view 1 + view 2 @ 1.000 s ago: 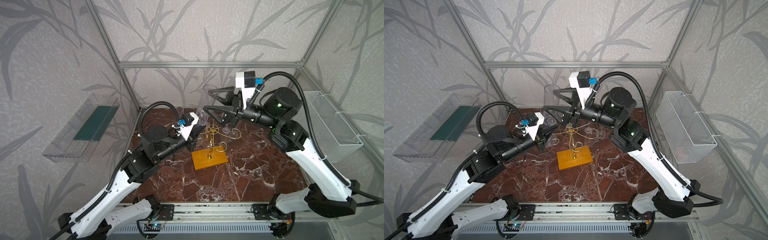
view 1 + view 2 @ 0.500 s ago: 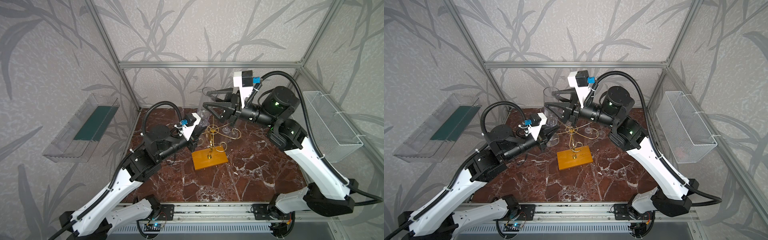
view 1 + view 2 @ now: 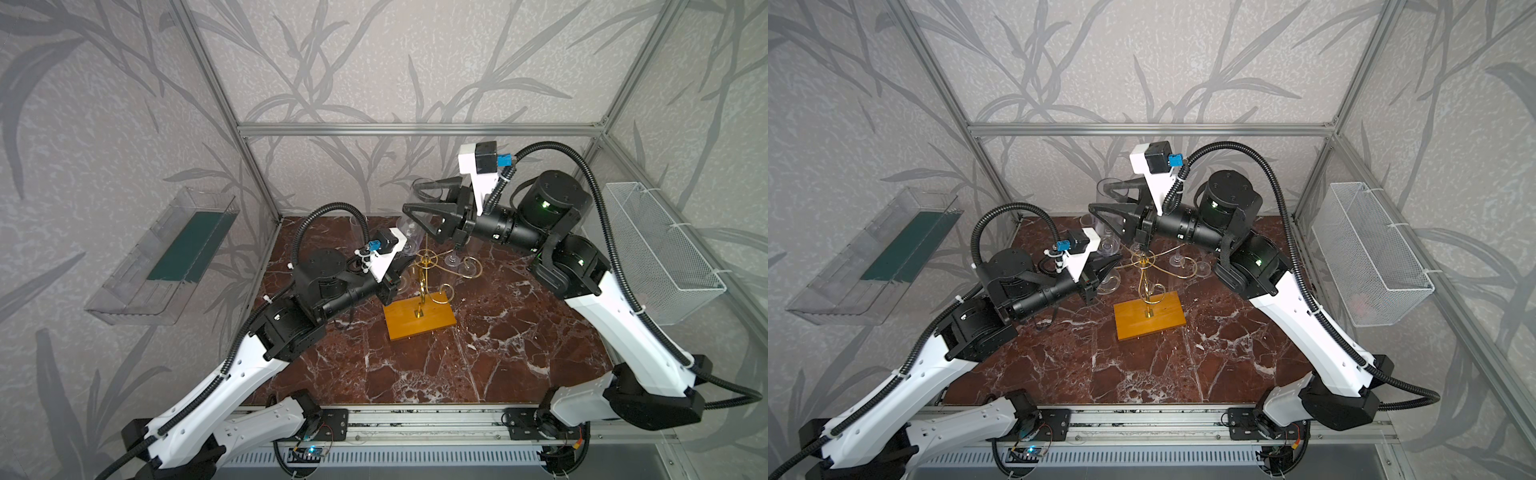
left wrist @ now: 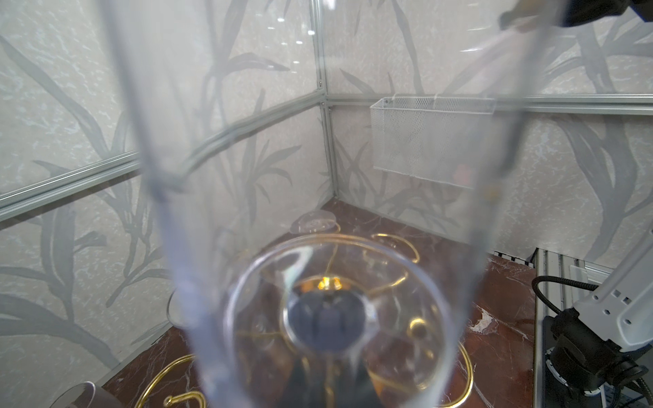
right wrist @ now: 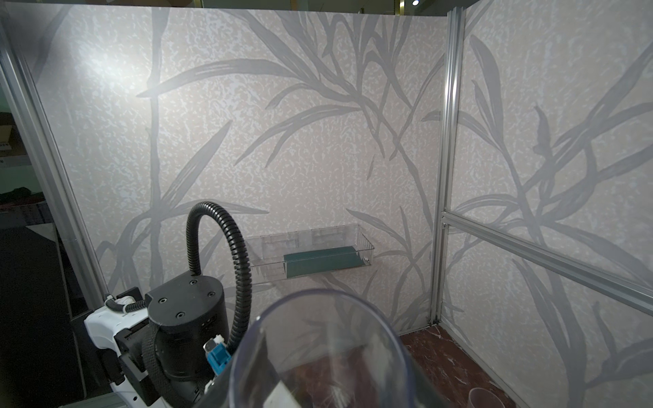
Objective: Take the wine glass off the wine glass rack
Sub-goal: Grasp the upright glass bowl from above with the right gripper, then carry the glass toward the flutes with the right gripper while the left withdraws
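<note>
Two arms on one glass here. The wine glass (image 3: 409, 235) is upright in the air over the back half of the table (image 3: 415, 374), rim up. It sits just behind the rack (image 3: 419, 320), on its left-edge side, and by the look of both top views it is clear of the gold arms.

The left gripper (image 3: 1113, 262) has it from below, jaws together low on the glass, at or near the stem. The exact grip spot is lost in the blur of the left wrist view.

Up top, the right gripper (image 3: 412, 200) sits with one jaw either side of the bowl near the rim. Whether they pinch the glass or merely bracket it, I cannot tell.

This reads as a hand-over partway through the removal. The next move calls for a firm but gentle hold by the right before the left lets go. Then comes a carry away from the rack's curls and the other glasses (image 3: 1177, 262) around it.
</note>
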Controlling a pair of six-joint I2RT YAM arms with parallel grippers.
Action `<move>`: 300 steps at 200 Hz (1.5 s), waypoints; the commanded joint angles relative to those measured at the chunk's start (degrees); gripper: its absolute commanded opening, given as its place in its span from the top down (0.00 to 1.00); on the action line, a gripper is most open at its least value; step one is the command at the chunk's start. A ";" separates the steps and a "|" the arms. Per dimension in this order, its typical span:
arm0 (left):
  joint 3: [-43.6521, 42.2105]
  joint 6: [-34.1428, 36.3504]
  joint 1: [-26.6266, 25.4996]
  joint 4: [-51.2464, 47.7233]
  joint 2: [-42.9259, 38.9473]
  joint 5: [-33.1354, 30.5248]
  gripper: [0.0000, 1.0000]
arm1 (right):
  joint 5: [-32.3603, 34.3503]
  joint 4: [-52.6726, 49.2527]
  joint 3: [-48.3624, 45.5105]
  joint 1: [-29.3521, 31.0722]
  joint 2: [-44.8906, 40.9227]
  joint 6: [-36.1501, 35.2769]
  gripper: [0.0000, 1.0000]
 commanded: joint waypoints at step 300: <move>-9.50 -4.10 -0.23 2.67 -17.80 -17.71 0.33 | 35.12 13.28 -53.26 -24.70 -34.89 -29.37 0.76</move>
